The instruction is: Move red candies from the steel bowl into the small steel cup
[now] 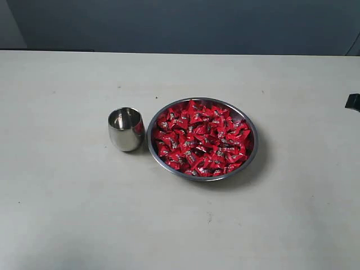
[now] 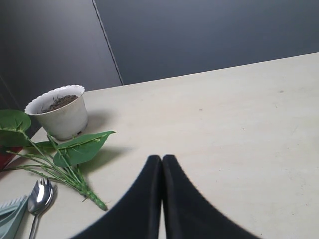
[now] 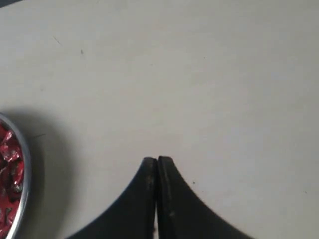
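The steel bowl [image 1: 243,119] sits mid-table, heaped with red candies [image 1: 201,138]. Just left of it, almost touching, stands the small steel cup [image 1: 126,129], upright, with no candy showing inside it. My right gripper [image 3: 157,159] is shut and empty over bare table; the bowl's rim [image 3: 26,169] and a few candies [image 3: 10,164] show at the edge of the right wrist view. Only a dark bit of that arm [image 1: 353,102] shows at the exterior view's right edge. My left gripper [image 2: 162,158] is shut on nothing, away from the bowl, and does not show in the exterior view.
In the left wrist view a white pot of soil [image 2: 60,110], a leafy green stem [image 2: 70,154], a steel spoon [image 2: 39,199] and a pale green object [image 2: 12,214] lie on the table near the left gripper. A dark wall [image 1: 185,25] runs behind the table.
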Controlling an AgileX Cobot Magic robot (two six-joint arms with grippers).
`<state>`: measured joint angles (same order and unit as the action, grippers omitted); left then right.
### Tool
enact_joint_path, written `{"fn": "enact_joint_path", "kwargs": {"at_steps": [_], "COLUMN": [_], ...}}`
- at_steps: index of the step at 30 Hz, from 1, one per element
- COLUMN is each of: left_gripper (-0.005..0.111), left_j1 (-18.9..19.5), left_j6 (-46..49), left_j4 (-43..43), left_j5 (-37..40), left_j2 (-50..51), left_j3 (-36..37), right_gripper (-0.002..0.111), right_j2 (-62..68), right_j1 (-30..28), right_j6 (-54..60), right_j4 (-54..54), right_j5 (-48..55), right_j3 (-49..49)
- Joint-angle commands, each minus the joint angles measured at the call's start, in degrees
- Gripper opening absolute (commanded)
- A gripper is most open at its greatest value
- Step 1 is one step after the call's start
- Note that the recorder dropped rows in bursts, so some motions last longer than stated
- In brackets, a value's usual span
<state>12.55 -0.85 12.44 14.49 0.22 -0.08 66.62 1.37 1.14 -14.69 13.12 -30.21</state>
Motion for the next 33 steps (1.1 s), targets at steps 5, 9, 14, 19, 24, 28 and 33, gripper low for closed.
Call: {"fn": "enact_joint_path", "kwargs": {"at_steps": [5, 9, 14, 19, 24, 28, 33], "left_gripper": [0.000, 0.000, 0.000, 0.000, 0.000, 0.000, 0.000], "left_j1": [-0.16, -0.16, -0.16, -0.16, -0.16, -0.16, -0.16], "left_j6": [-0.21, -0.21, -0.21, -0.21, -0.21, -0.21, -0.21], "left_j4": [0.25, 0.25, 0.25, 0.25, 0.25, 0.25, 0.25], "left_j5": [-0.75, -0.75, -0.75, -0.75, -0.75, -0.75, -0.76], "left_j2": [-0.22, -0.22, -0.22, -0.22, -0.22, -0.22, -0.22], "left_j3": [0.08, 0.08, 0.08, 0.08, 0.08, 0.08, 0.08], "right_gripper": [0.000, 0.000, 0.000, 0.000, 0.000, 0.000, 0.000], "right_j2": [5.71, 9.10, 13.27, 17.76, 20.91, 22.33, 24.35], "right_j1": [0.07, 0.44, 3.38, 6.19, 7.40, 8.08, 8.36], "right_j6": [2.85, 3.12, 3.37, 3.37, 3.37, 3.37, 3.37], "right_j4": [-1.43, -3.16, -3.52, -3.66, -5.50, -6.49, -7.23], "right_j5": [7.26, 9.10, 7.72, 5.09, 5.06, 4.77, 4.80], "right_j3": [-9.03, -11.47, -13.58, -17.20, -20.58, -23.09, -27.60]}}
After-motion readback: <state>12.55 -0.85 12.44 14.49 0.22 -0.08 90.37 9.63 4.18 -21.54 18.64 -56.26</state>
